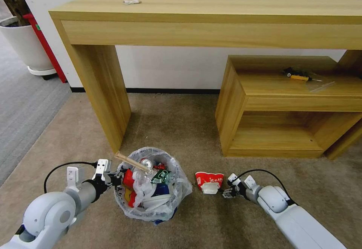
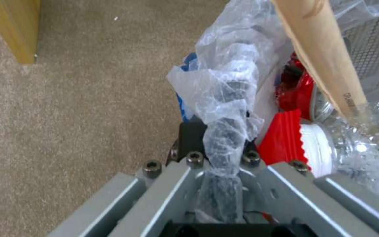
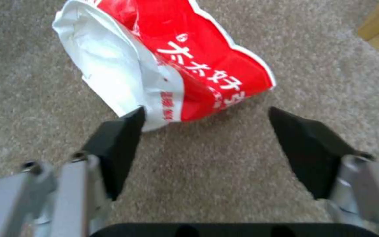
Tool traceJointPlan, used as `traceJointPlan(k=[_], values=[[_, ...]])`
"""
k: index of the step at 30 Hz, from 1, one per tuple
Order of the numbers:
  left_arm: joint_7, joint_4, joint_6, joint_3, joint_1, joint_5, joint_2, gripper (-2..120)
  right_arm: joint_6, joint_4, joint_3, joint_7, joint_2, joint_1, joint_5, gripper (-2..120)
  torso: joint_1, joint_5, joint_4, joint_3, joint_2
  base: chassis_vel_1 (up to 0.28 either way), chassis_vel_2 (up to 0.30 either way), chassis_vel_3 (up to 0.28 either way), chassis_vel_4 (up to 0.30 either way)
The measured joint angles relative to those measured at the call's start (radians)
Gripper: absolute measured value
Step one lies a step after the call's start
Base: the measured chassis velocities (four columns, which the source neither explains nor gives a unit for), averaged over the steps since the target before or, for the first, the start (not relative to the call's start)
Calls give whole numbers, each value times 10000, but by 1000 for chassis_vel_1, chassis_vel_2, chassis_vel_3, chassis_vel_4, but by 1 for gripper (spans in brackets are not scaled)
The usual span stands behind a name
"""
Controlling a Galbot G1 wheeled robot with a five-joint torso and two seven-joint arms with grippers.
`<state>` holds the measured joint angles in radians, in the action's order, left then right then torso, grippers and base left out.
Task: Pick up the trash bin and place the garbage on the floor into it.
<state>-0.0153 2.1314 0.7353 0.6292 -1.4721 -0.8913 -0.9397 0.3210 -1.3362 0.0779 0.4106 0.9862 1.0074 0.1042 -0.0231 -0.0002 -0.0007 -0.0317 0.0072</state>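
Two end effectors low over the beige carpet, one on each side of the trash bin [image 1: 152,183].

Left end effector [image 1: 113,178]: at the bin's left rim, jaws closed on the rim with the crinkly bag liner [image 2: 224,108] bunched between them. Bin stands on the carpet in front of the long wooden table [image 1: 211,15], near its left leg. Bin nearly full: wooden stick [image 1: 132,161] leaning out over the left-rear rim, crushed red can [image 2: 297,90] below it, clear bottle [image 2: 365,138] with a white cap, red wrapper [image 2: 284,138], and more crumpled wrappers that cannot be told apart.

Right end effector [image 3: 205,131]: fingers spread wide, holding nothing, just above the carpet. Red-white paper cup [image 1: 208,181] lies crushed on its side on the floor, just right of the bin and directly ahead of the open fingers. One black fingertip [image 3: 126,128] sits at the cup's white lip; contact cannot be told. Other fingertip is apart from the cup, over bare carpet.

Low wooden shelf unit [image 1: 286,106] stands well behind the cup.
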Motion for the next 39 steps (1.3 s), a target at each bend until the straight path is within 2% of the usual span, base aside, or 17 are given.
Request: traceJointPlan(k=[3,4,7,8,10,11,13,15,16,19,27,39], values=[[-10,10,0,-28,-12,8,-16,0,-299,496,-27,129,222,-190,-8,56,0,0,-2,0,0,0,0,0,0],[-10,10,0,-28,-12,8,-16,0,-299,496,-27,129,222,-190,-8,56,0,0,-2,0,0,0,0,0,0],[-11,-41,1,-116,63,18,-24,0,-615,828,-4,202,572,-326,-18,41,0,0,0,0,0,0,0,0,0],[-11,-41,1,-116,63,18,-24,0,-615,828,-4,202,572,-326,-18,41,0,0,0,0,0,0,0,0,0],[11,-50,0,-113,81,8,0,0,-741,972,38,240,726,-353,-35,32,0,0,-1,0,0,0,0,0,0],[27,-58,1,-108,81,6,8,0,-769,999,47,240,764,-353,-38,26,0,-1,-1,0,0,0,0,0,0],[36,-64,1,-107,80,6,10,0,-779,1007,50,237,784,-353,-39,25,0,-1,-1,0,0,0,0,0,0],[61,-79,0,-106,84,6,11,0,-816,1000,81,134,862,-329,-41,13,0,0,0,0,0,0,0,0,0],[61,-79,0,-106,84,6,11,0,-816,1000,81,134,862,-329,-41,13,0,0,0,0,0,0,0,0,0],[109,-89,1,-112,105,16,6,0,-929,563,308,-208,890,-134,-32,0,0,1,-1,0,0,0,0,0,0],[174,-139,1,-133,101,111,-33,0,-1382,-722,1017,-600,659,424,-50,0,0,0,-1,0,0,0,0,0,0],[435,-230,1,-115,111,269,-77,0,-1550,-1034,1360,-514,315,682,-136,0,0,1,-1,0,0,0,0,0,0]])
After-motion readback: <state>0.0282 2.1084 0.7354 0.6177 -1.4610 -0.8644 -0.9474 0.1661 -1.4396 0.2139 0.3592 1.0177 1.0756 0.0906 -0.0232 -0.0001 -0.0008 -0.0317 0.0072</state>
